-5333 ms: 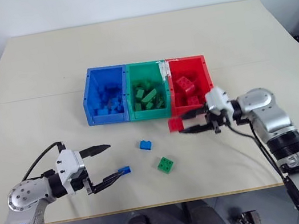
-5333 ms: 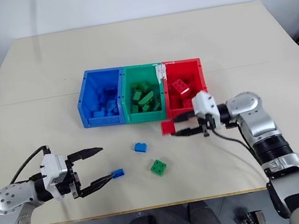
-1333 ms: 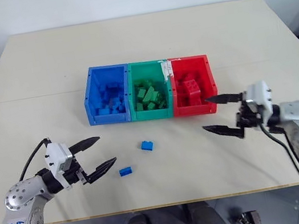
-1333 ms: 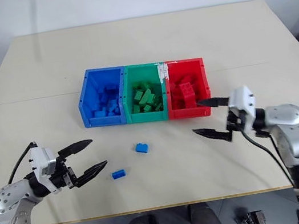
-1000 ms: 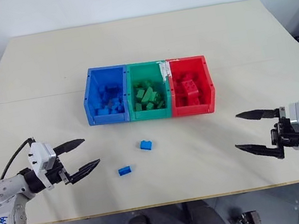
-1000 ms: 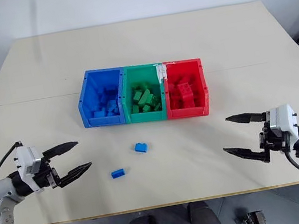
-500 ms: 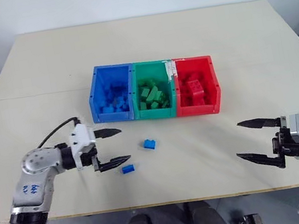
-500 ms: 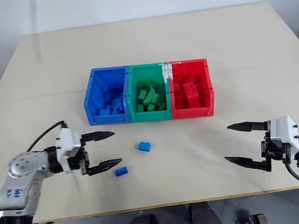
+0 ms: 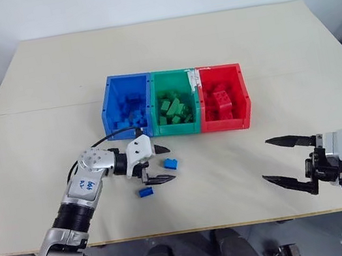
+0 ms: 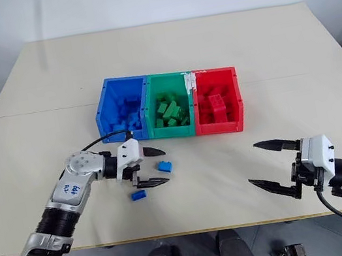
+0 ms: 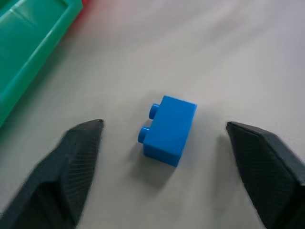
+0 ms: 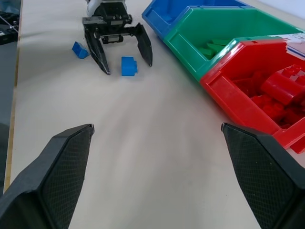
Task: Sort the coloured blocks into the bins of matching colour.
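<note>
Two blue blocks lay loose on the desk (image 9: 41, 144) in front of the joined bins (image 9: 173, 103). The nearer-to-bins blue block (image 9: 171, 163) sat between the fingers of the left end effector (image 9: 159, 164), whose jaws stood apart on either side of it without contact. The second blue block (image 9: 145, 191) lay just beside the lower finger. The right end effector (image 9: 287, 162) hovered open and empty, well apart from the blocks.

Handling assessment: the block appeared rigid, light and smooth-sided, and would probably slide if pushed off-centre. The recommended grip was across its two flat side walls, clear of the studs, which faced sideways in the left wrist view.
</note>
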